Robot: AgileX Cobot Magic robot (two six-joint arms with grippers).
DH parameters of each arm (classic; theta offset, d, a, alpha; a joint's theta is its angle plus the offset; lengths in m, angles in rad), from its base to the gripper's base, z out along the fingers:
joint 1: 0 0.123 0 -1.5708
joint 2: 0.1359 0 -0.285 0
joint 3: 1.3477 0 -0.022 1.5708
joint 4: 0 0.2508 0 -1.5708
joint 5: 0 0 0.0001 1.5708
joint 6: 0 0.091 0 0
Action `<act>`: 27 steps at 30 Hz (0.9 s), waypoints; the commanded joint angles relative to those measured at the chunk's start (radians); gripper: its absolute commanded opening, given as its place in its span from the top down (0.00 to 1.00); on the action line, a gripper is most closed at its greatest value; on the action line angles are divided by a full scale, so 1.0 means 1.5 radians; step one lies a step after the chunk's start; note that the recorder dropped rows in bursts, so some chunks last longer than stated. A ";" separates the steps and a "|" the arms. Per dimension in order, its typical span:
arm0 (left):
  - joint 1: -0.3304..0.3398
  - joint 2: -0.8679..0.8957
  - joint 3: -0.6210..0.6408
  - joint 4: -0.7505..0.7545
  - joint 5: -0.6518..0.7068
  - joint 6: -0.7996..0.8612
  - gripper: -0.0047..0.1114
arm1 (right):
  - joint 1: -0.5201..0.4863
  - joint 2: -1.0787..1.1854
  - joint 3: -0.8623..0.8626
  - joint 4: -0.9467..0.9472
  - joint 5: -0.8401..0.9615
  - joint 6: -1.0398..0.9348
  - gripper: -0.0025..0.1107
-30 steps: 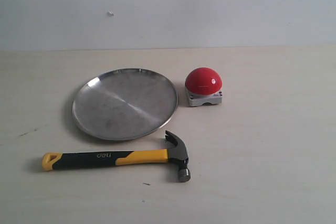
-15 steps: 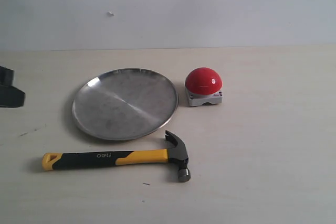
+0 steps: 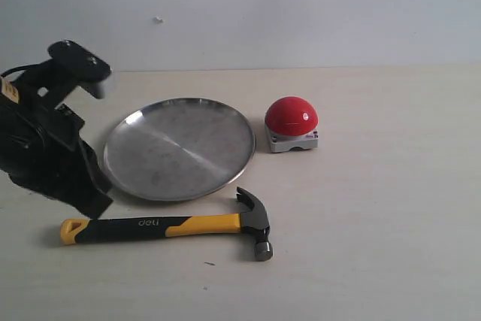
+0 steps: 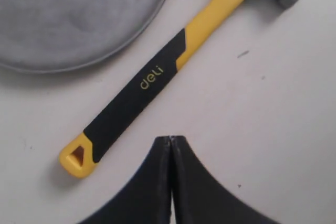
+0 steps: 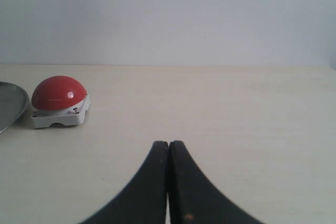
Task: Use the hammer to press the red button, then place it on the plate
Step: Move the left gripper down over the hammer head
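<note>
**Layout.** The hammer (image 3: 169, 226) lies flat on the tabletop (image 3: 376, 223), toward the edge nearest the exterior camera and left of centre. Its looped end points to the left edge and its head to the middle. The plate (image 3: 180, 148) sits just behind the handle, apart from it. The red button (image 3: 291, 116) stands close beside the plate's right rim.

**Grippers.** The left gripper (image 4: 171, 140) hangs near the looped end with its jaws pressed together and nothing held. The right gripper (image 5: 168, 144) is likewise closed and empty.

**Hazards.**
1. Descending with closed jaws would likely strike the handle and skid the hammer.
2. A grasp at the looped end leaves the heavy head far out, so the hammer may rotate in the grip.
3. A finger lowered on the plate side may catch the rim.
4. The button's dome is glossy, so an off-centre press may slip off and shove the base.
5. The hammer is long, so it may overhang the plate.
</note>
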 commanded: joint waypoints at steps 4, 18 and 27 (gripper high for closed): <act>-0.113 0.065 -0.037 0.088 0.043 -0.028 0.96 | -0.005 -0.003 0.004 0.001 -0.004 0.000 0.98; -0.165 0.233 -0.181 0.115 0.060 0.044 0.96 | -0.005 -0.003 0.004 0.001 -0.004 0.000 0.98; -0.165 0.308 -0.237 0.107 0.044 0.134 0.88 | -0.005 -0.003 0.004 0.001 -0.004 0.000 0.98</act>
